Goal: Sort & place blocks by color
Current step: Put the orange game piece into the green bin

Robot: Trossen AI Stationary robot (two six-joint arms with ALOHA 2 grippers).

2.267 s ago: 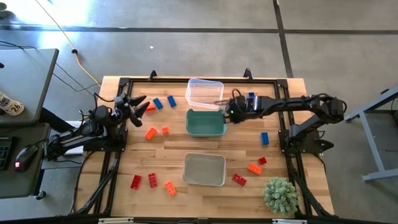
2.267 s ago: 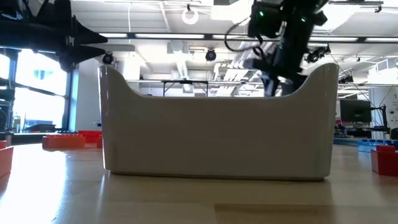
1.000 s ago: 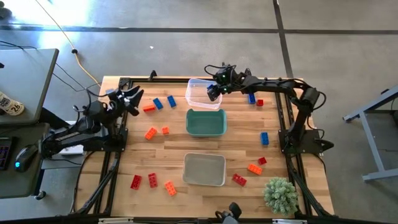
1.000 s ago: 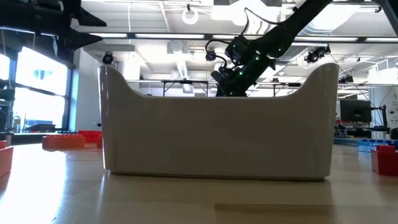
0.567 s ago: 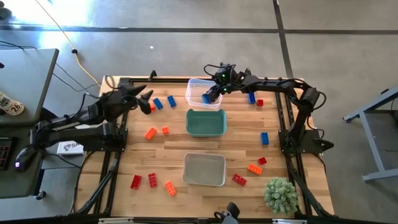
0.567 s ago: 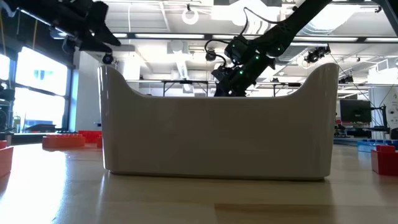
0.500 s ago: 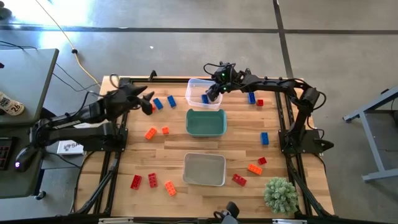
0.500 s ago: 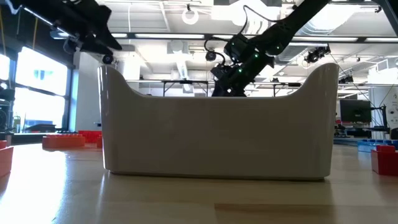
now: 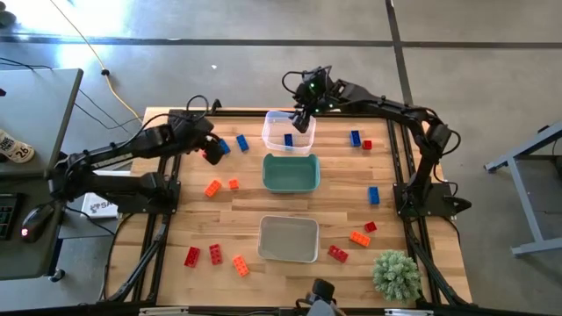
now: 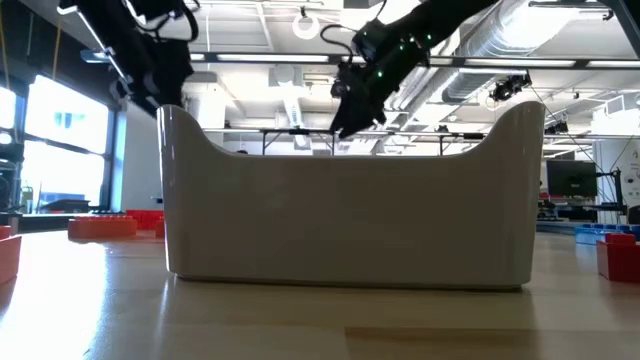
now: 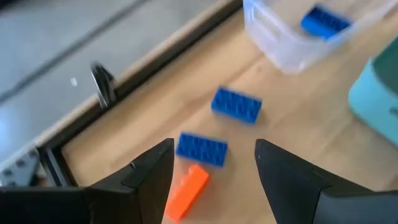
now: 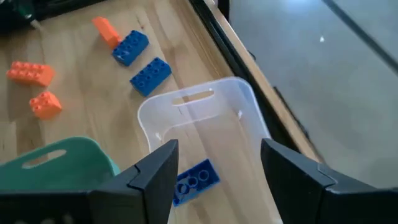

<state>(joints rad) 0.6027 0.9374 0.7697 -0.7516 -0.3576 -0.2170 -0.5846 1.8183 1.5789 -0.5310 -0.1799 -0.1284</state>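
Wooden slats formed the table (image 9: 290, 206), and the teal bin (image 9: 291, 173) at its middle served as the landmark. Beyond that bin, against the table's far edge, stood the clear bin (image 9: 289, 132), and on the near side sat the grey bin (image 9: 288, 239). A green potted plant (image 9: 395, 275) occupied the near right corner.

The right gripper (image 9: 301, 118) hung above the clear bin, its fingers spread wide with nothing between them. The left gripper (image 9: 211, 151) was high over the boards to the far left of the teal bin, its fingers likewise parted and empty.

One blue block (image 9: 288, 140) lay inside the clear bin. Just under the left gripper lay a small orange block (image 11: 188, 192), with two blue blocks (image 11: 201, 149) (image 11: 236, 104) between it and the clear bin. Two more orange blocks (image 9: 213, 188) rested left of the teal bin. Red and orange blocks (image 9: 215, 254) lay scattered left of the grey bin, with others (image 9: 358, 237) to its right.
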